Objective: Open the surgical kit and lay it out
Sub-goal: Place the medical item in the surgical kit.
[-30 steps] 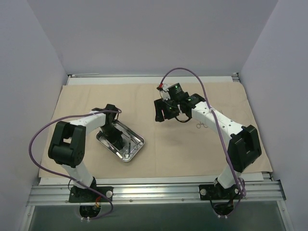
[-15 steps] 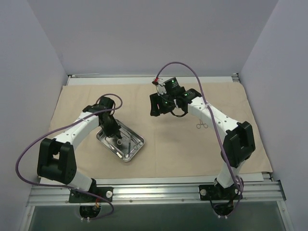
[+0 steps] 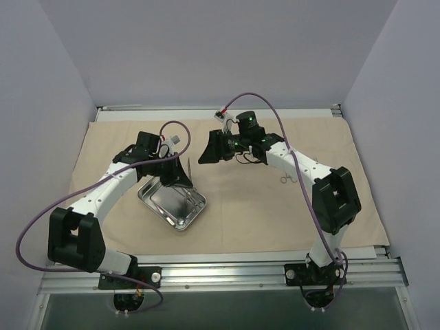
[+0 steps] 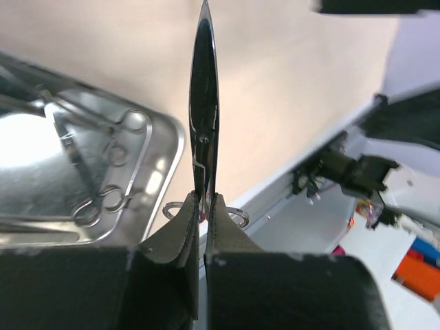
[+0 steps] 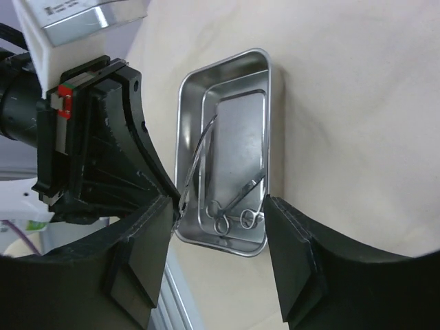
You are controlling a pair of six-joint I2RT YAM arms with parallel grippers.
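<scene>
The beige cloth wrap [image 3: 247,213] lies spread flat over the table. On it at centre left sits the steel tray [image 3: 165,204], with ring-handled instruments [image 5: 242,201] still inside. My left gripper [image 4: 204,199] is shut on one slim instrument [image 4: 204,130], gripped just above its ring handles, tip pointing away. In the top view the left gripper [image 3: 179,174] hovers over the tray's far edge. My right gripper [image 3: 207,148] hangs open just right of it, facing the held instrument [image 5: 194,161]. Its jaws stand wide with nothing between them [image 5: 220,240].
One more instrument [image 3: 287,180] lies on the cloth to the right, beside the right arm's forearm. Purple cables loop over both arms. The metal table rail [image 3: 220,275] runs along the near edge, and grey walls close in the left, right and back.
The left gripper has lifted an instrument out of the tray and swung it up to the right. The right gripper has moved left toward it, staying open.
</scene>
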